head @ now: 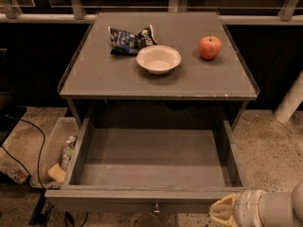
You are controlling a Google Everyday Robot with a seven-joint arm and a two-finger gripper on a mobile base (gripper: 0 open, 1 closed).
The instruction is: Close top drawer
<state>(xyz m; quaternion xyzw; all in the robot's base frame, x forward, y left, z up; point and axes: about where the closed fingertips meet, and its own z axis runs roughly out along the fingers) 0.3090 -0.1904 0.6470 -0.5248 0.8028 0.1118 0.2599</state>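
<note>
With the top drawer wide open under the tabletop, we hold the gripper low by its front right corner (grip state we cannot tell)

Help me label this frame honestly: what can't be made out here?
Camera view only.
- Hand: bottom right, beside the front of the top drawer; cut off by the frame edge, contact unclear.
- Knob: barely shows; the drawer front is seen edge-on from above.
- Floor bin: contents partly hidden by the drawer's side.
- Chip bag: print illegible.
</note>
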